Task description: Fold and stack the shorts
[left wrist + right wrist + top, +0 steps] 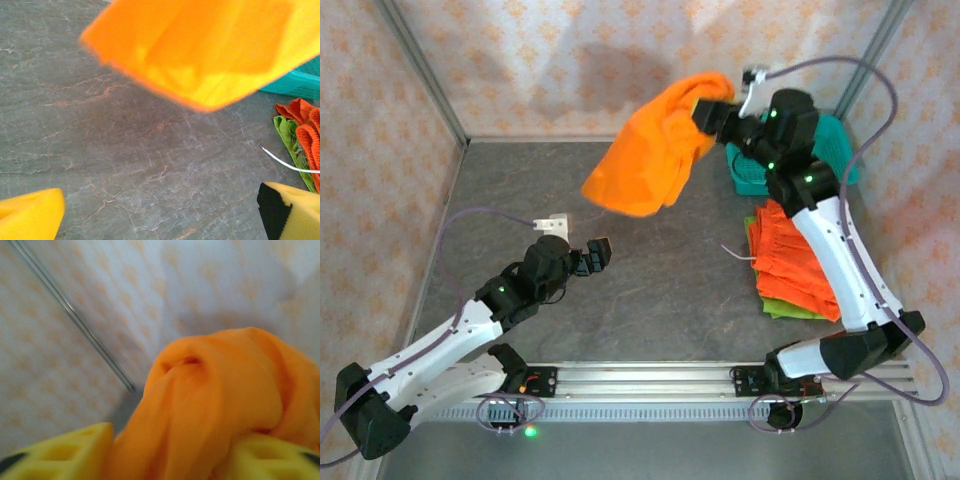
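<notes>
The orange shorts (650, 160) are hanging from the right gripper (708, 112) in the upper middle of the overhead frame, well above the counter (650, 300). In the right wrist view the cloth is bunching between the yellow fingers (60, 450). That view is blurred, so I cannot tell whether the pads are pinching the cloth or lying slack around it.

Behind that arm, in the upper right, a teal basket (748, 178) is sitting by the wall. Below it a stack (788, 262) of orange shorts is lying on a lime green pair (782, 310), with a white drawstring (735, 252) trailing off to the left.

At centre left the left gripper (592, 255) is hovering over bare counter with its jaws spread wide and nothing between them.

Judging by this, the step in hand is carrying an unfolded pair toward the open middle of the counter. The next move is calling for the cloth to come down flat there, clear of the stack, likely with the left gripper taking a free edge to spread it before the first fold.

No brand, label or writing is showing clearly enough to read.
</notes>
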### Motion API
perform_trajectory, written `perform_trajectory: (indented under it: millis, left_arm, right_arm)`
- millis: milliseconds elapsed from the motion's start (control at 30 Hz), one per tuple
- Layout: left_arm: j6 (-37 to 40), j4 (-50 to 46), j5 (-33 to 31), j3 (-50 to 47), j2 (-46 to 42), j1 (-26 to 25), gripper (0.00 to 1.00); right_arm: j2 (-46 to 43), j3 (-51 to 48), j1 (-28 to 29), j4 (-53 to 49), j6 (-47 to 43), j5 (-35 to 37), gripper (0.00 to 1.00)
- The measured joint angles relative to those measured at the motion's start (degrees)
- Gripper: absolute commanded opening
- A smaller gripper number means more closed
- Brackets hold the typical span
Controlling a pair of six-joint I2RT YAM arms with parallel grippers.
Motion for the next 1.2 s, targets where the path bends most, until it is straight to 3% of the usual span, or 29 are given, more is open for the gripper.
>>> perform_trajectory:
  millis: [67,267,600,867,1200]
  left_arm:
    - [0.0,0.0,-0.02,0.0,0.0,0.0,1.0]
    - [-0.5,0.04,-1.25,0.0,0.48,0.0,1.0]
    - [-2.67,-3.5,-0.33,4.48,11.52,0.0,0.97]
    - [-8.57,-7.43,0.48,3.21,18.05,-2.8,0.82]
    - [-6.88,-14.88,-5.09,8.44,34.47,-2.99,0.71]
  right_arm:
    - [-1.88,-8.68,0.02,-0.09,-0.2,1.6,0.87]
    - [-4.66,-25.44,-0.02,-4.61,-0.46,7.72,0.92]
    - [-9.55,-33.4,-0.02,-7.23,0.09,11.56,0.91]
    - [-13.38,-41.72,-0.02,-7.76,3.08,12.83,0.87]
    - [-14.19,-41.99,-0.02,-7.82,3.76,15.45,0.84]
